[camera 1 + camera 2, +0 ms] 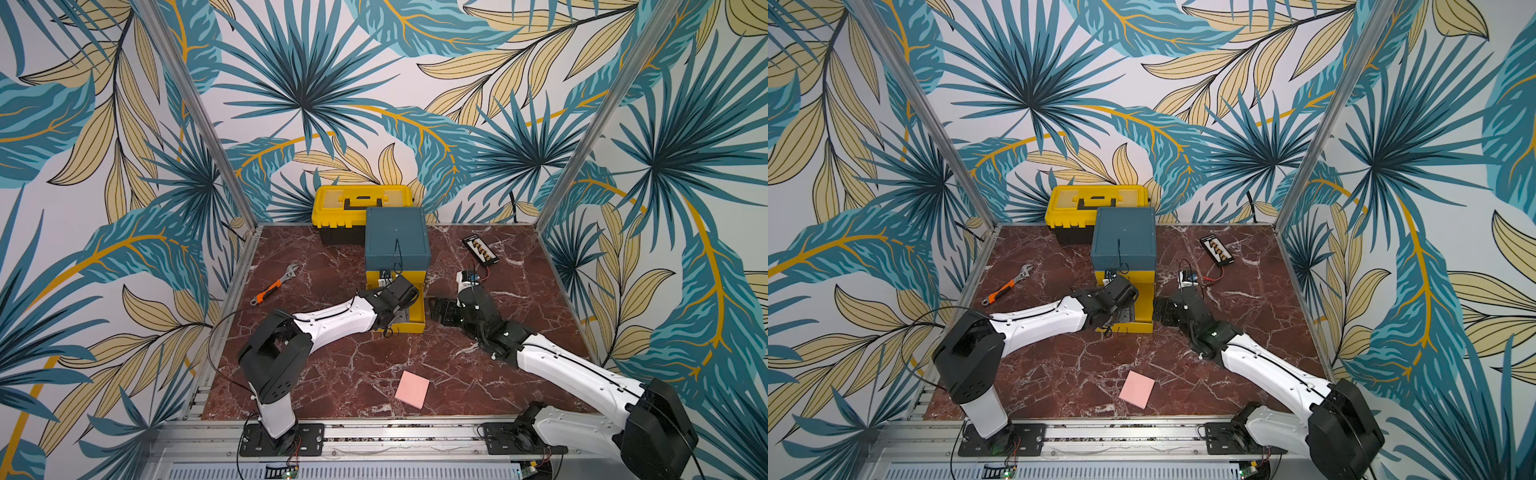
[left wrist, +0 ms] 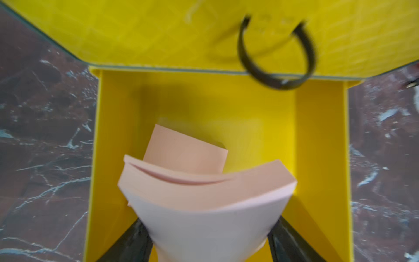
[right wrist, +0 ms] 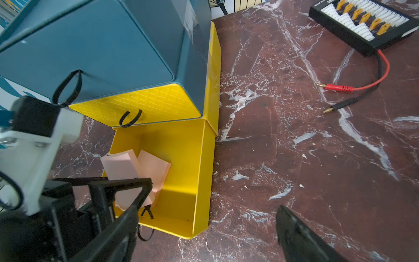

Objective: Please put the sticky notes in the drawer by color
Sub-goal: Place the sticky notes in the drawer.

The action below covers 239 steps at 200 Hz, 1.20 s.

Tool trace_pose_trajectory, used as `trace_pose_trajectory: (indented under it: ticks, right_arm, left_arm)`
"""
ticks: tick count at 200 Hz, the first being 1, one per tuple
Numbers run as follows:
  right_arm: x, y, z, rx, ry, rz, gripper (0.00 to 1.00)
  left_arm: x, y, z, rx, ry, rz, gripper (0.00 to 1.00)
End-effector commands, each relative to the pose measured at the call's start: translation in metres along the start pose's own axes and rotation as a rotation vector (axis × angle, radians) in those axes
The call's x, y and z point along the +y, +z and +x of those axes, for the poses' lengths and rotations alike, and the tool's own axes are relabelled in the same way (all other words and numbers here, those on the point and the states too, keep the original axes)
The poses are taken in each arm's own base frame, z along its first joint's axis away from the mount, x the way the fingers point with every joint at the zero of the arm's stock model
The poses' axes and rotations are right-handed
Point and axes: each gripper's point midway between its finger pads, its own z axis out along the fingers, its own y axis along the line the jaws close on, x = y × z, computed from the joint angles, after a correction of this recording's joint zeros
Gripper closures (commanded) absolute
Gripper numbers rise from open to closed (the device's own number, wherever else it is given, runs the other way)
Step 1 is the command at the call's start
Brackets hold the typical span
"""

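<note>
sticky notes (image 2: 204, 192) in left claw (image 2: 209, 240)

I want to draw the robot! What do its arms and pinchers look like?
Both the left arm and right arm have smooth white shells with chunky black joints and a thin black cable running along each. The left gripper and right gripper are black, with flat, tapering fingers.
</note>
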Motion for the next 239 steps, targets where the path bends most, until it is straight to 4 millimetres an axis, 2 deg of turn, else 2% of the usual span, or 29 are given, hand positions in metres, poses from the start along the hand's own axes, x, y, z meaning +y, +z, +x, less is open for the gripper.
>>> trace_pose_trajectory:
  ticks: [1,52,87,111,136,162,169,189,216,227,239]
  right_arm:
    - [-0.008,-0.002,0.007,0.010,0.013,0.022,0.06]
    - [-0.008,0.001,0.009,0.016,0.016,0.021,0.05]
    - [-0.008,0.003,0.013,0.029,0.020,0.015,0.05]
    - [-0.008,0.000,0.009,0.012,0.020,0.016,0.05]
    - [-0.012,-0.006,0.001,-0.017,0.023,0.033,0.05]
    - [-0.016,-0.006,-0.002,-0.002,0.069,0.026,0.02]
    - [-0.018,-0.007,-0.003,-0.001,0.071,0.035,0.02]
    - [-0.025,-0.010,-0.007,-0.004,0.068,0.074,0.02]
    - [-0.031,-0.014,-0.012,-0.020,0.067,0.100,0.02]
    - [-0.035,-0.016,-0.017,-0.032,0.065,0.124,0.02]
    - [-0.045,-0.019,-0.014,-0.010,0.045,0.179,0.01]
  left_arm:
    - [-0.011,-0.005,-0.016,-0.033,-0.024,0.034,0.21]
    - [-0.007,-0.019,-0.029,-0.079,-0.027,0.019,0.11]
    - [-0.010,-0.033,-0.046,-0.112,0.003,0.011,0.10]
    - [-0.015,-0.047,-0.047,-0.095,0.026,0.047,0.09]
    - [-0.021,-0.059,-0.037,-0.027,0.072,0.098,0.05]
    - [-0.013,-0.076,-0.027,0.019,0.135,0.074,0.04]
    - [-0.011,-0.082,-0.024,0.029,0.149,0.076,0.00]
    - [-0.004,-0.097,-0.011,0.062,0.178,0.074,0.00]
    - [0.002,-0.108,0.016,0.124,0.192,0.077,0.00]
    - [0.001,-0.112,0.030,0.156,0.194,0.098,0.00]
    - [-0.005,-0.116,0.045,0.190,0.192,0.135,0.00]
